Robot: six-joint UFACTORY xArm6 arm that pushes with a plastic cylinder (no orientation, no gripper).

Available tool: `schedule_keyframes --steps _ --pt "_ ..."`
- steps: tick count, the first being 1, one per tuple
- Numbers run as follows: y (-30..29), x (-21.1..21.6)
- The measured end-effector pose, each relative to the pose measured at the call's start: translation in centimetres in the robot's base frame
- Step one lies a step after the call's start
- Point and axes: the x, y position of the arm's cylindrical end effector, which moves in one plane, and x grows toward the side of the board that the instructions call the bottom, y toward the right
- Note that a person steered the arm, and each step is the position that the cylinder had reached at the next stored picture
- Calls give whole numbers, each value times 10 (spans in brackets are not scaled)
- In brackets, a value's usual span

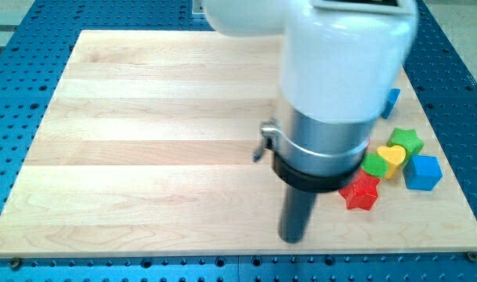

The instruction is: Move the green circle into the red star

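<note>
The red star (pixel 361 191) lies at the view's lower right on the wooden board (pixel 144 157). The green circle (pixel 374 163) sits just above and right of it, partly hidden by the arm and beside a yellow heart (pixel 392 157); whether it touches the star I cannot tell. My tip (pixel 292 238) rests on the board left of and below the red star, a short gap away. The arm's white and grey body (pixel 332 86) covers part of the cluster.
A green star (pixel 407 140) lies above the yellow heart. A blue cube (pixel 423 172) sits at the right of the cluster. Another blue block (pixel 391 102) shows at the arm's right edge. The board's right edge is close to the blocks.
</note>
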Motion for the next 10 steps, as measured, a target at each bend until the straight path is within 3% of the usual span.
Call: schedule_keyframes --steps 2,4,5,7,10 --pt "31 3" --pt "106 -8" --pt "116 -8" --pt "117 -74" --pt "114 -88"
